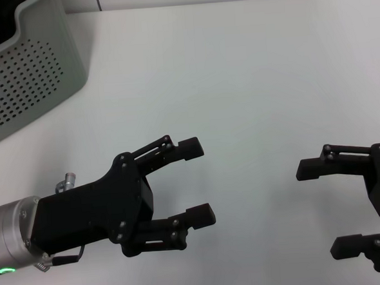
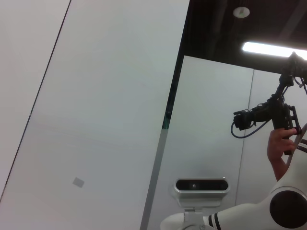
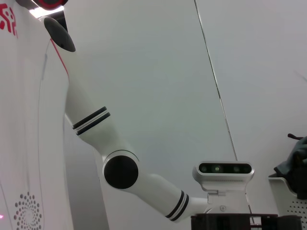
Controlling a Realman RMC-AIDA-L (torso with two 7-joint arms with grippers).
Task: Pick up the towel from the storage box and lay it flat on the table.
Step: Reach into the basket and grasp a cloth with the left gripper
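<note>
Both claws were held spread and empty over the desk [image 1: 237, 68]: left claw [image 1: 199, 181], right claw [image 1: 320, 209]. The box [image 1: 24, 75] sat far-left, nearer the left claw. The towel was probably inside, partly seen.

A robot lab: plain white wall panels [image 2: 105, 96], a person's camera rig [image 2: 268, 115]
</note>
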